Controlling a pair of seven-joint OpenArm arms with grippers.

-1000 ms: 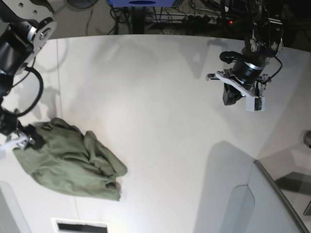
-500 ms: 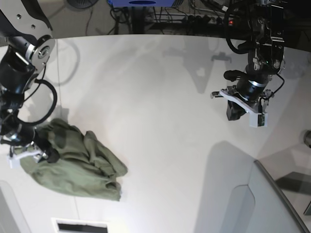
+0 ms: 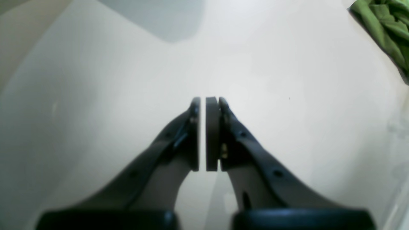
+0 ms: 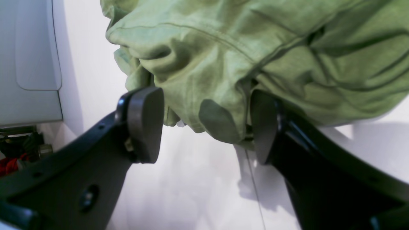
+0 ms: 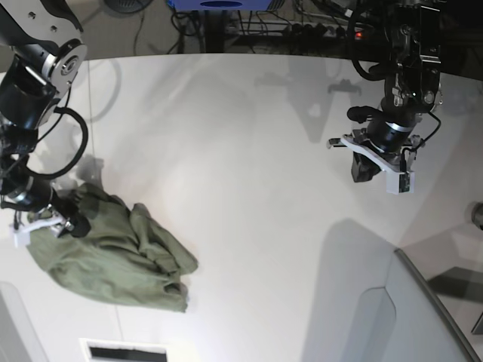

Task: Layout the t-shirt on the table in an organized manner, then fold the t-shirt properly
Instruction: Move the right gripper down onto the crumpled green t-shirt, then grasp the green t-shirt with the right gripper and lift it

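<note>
While the t-shirt [image 5: 113,253] lies crumpled in a heap near the table's [image 5: 249,188] edge on the base view's left, the right gripper [image 4: 204,127] sits at the heap's outer edge with its jaws spread wide, a bunched fold of olive fabric between the pads and one pad touching the cloth. The left gripper [image 3: 206,134] hovers over bare tabletop well apart from the shirt, jaws pressed almost together and holding nothing.
</note>
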